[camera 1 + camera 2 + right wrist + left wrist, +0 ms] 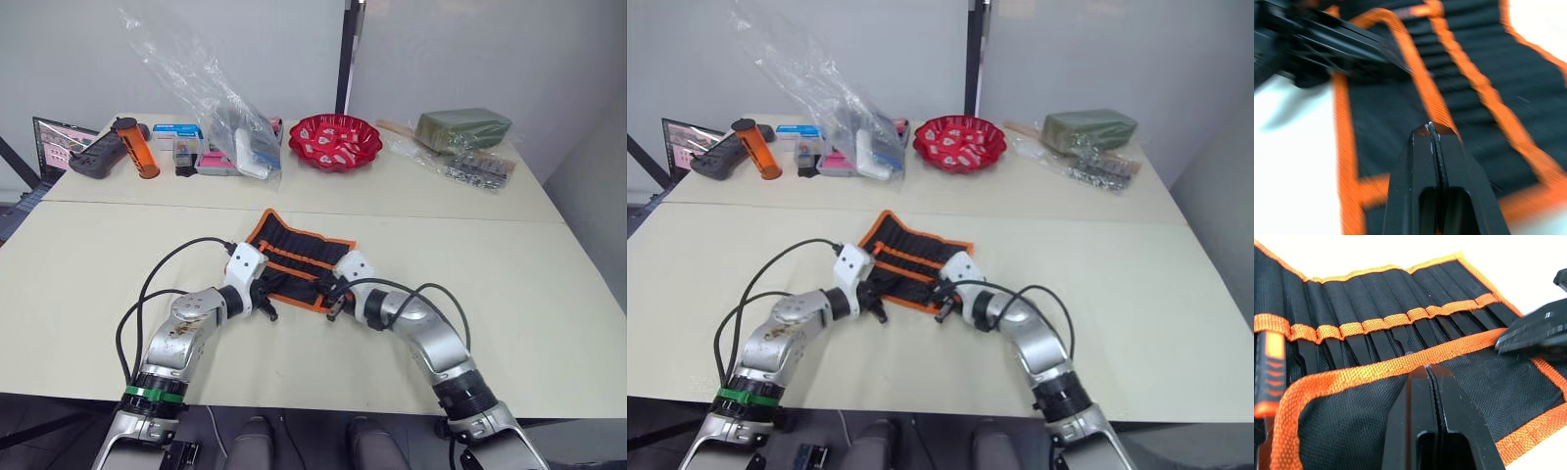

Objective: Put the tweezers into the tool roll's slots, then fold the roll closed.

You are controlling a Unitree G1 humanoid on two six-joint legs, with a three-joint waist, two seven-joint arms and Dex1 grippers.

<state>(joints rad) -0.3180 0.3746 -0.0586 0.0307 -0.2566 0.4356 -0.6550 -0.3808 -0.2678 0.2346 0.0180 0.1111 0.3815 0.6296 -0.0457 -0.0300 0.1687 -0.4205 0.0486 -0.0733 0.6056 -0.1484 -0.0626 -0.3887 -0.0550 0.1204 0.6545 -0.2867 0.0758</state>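
The tool roll (299, 257) lies open in the middle of the near table, black with orange edging, and its near flap (1366, 421) is folded up over the lower part. Slim black tweezers (1400, 339) stand in the slots (1376, 326) under an orange band. An orange-handled tool (1267, 372) sits in an end slot. My left gripper (266, 311) is shut, its tip (1429, 368) on the flap's orange edge. My right gripper (333, 313) is also shut, its tip (1430, 126) on the trim at the flap's other end. I see no fabric between either pair of fingers.
On the far table stand a red bowl (335, 140), a clear plastic bag (225, 108) over small boxes, an orange bottle (134, 147), a black controller (98, 155), a laptop (57, 142), a green pack (462, 127) and a bag of metal parts (478, 168).
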